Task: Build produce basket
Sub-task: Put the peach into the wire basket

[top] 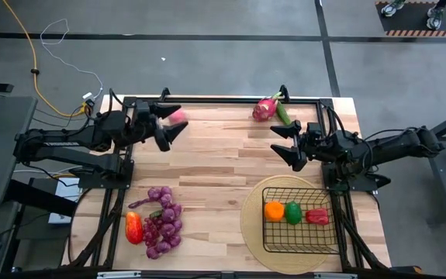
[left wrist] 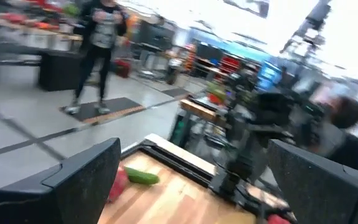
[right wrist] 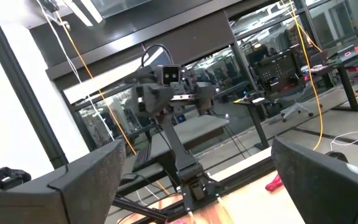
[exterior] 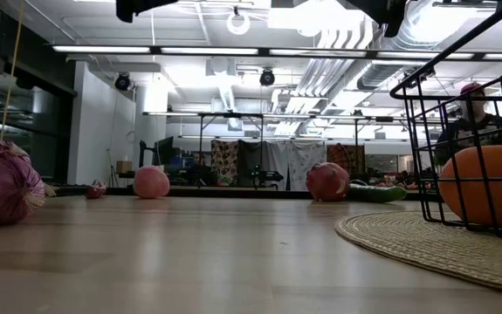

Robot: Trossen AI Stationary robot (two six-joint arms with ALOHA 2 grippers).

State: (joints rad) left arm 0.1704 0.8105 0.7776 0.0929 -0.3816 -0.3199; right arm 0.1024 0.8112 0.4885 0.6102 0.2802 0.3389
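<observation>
The black wire basket (top: 266, 232) stands on a round tan mat (top: 250, 221) at the near right. It holds an orange (top: 274, 210), a green pepper (top: 292, 212) and a red pepper (top: 317, 216). Purple onions, a bunch of grapes and a red-orange pepper (top: 134, 227) lie on the table at the near left. A pink dragon fruit (top: 264, 108) and a green cucumber (top: 283, 113) lie at the far edge. A pink round fruit (top: 179, 116) lies by my left gripper (top: 171, 124), which hovers open at the far left. My right gripper (top: 285, 145) hovers open right of centre.
A black frame (top: 223, 99) runs along the table's edges. The middle of the wooden table (top: 215, 178) between the two grippers is bare. In the low view the basket's wall (exterior: 425, 131) and the mat (exterior: 425, 240) fill the right side, the onions (exterior: 2, 183) the left.
</observation>
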